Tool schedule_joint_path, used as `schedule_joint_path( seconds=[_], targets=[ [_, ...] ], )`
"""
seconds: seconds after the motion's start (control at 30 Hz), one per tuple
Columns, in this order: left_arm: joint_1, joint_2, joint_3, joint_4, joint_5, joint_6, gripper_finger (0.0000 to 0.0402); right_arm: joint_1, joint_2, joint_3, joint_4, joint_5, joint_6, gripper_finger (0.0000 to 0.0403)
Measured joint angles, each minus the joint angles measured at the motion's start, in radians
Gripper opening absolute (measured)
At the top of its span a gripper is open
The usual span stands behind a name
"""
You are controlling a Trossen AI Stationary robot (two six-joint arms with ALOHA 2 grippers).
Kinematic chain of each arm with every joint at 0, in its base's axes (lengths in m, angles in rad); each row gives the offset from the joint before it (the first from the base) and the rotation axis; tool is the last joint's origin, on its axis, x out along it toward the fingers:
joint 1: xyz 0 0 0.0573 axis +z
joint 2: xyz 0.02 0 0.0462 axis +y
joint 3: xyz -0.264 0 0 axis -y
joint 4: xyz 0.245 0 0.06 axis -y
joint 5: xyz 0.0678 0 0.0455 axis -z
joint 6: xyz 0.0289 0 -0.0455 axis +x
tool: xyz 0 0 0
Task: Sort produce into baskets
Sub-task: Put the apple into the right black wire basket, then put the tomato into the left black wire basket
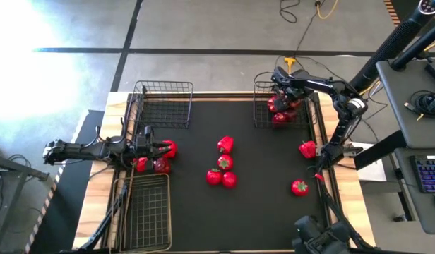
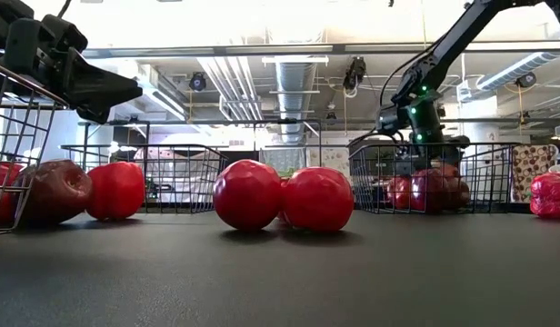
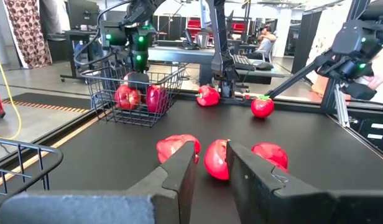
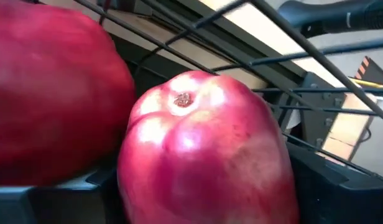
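Right tool (image 1: 279, 106) hangs down inside the smaller basket (image 1: 261, 106) at about one o'clock on the desk (image 1: 260, 212), its fingers apart around a red apple (image 4: 207, 155), which its wrist view shows close up between them beside another red fruit (image 4: 48, 93), with the basket wires just behind; whether the pads actually touch the apple I cannot tell. In the low view that basket (image 2: 375, 177) shows several dark red fruits (image 2: 430, 191) lying in it below the arm. Left tool (image 1: 163, 148) lies low over the desk at about nine o'clock, its fingers (image 3: 179, 174) drawn nearly together with nothing between them, pointing toward the desk's middle; two red pieces (image 1: 150, 165) lie just beside it on its six o'clock side and one (image 1: 170, 147) right at its tip. A second smaller basket (image 1: 164, 106) stands at eleven o'clock and the long basket (image 1: 143, 212) at seven o'clock, and neither shows any produce in the high view. Near the desk's centre a lumpy pepper (image 1: 225, 145) lies just to the twelve o'clock side of a tight cluster of three round red pieces (image 1: 222, 173), which touch or nearly touch each other. Toward three o'clock another pepper (image 1: 307, 149) sits near the desk's edge, and a tomato with a green top (image 1: 299, 187) lies at about four o'clock, well apart from the cluster
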Motion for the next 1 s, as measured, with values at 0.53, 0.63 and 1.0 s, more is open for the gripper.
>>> schedule_joint_path(
  seconds=[0.53,0.63,1.0],
  targets=[
    [0.0,0.0,0.0,0.0,0.0,0.0,0.0077,-0.013,0.003,0.009,-0.014,-0.096,-0.06,0.0349],
    [0.0,0.0,0.0,0.0,0.0,0.0,0.0077,-0.013,-0.005,0.016,-0.024,-0.097,-0.059,0.0357],
    [0.0,0.0,0.0,0.0,0.0,0.0,0.0077,0.074,-0.137,0.148,-0.223,-0.097,0.008,0.0359]
  ],
)
